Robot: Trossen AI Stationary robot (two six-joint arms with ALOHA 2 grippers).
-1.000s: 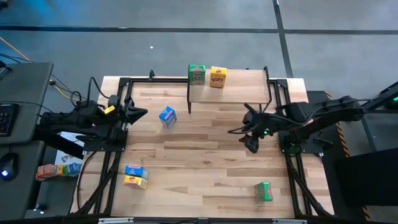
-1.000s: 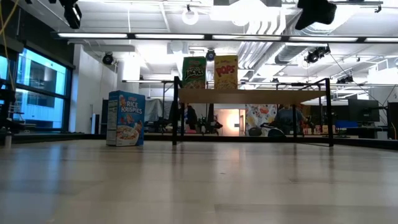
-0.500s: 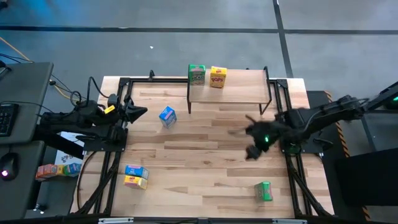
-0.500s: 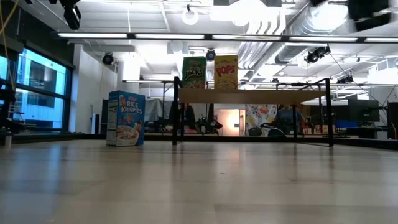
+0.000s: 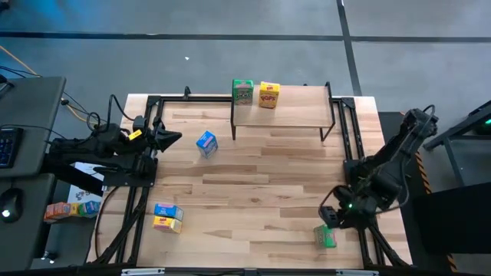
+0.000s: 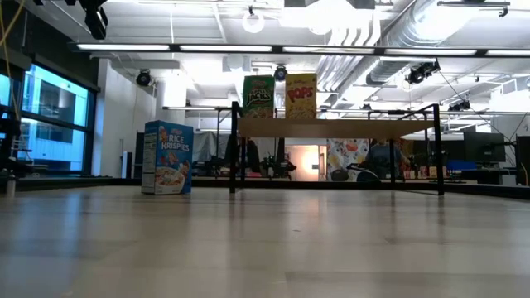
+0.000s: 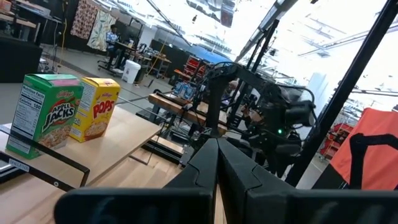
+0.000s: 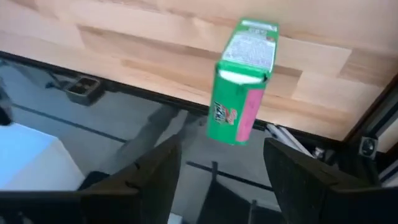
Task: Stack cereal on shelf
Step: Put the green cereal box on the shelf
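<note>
Your right gripper [image 5: 328, 217] hangs at the lower right of the high view with its fingers [image 8: 298, 171] spread and empty, just above a green cereal box [image 5: 326, 236] standing upright near the table's front edge. On the shelf [image 5: 295, 115] at top centre a green box [image 5: 242, 91] and a yellow box [image 5: 268, 94] stand side by side. A blue box [image 5: 206, 142] stands left of centre, two more boxes [image 5: 166, 217] lie at lower left, and your left gripper [image 5: 170, 139] waits at the left edge, pinched together on nothing
</note>
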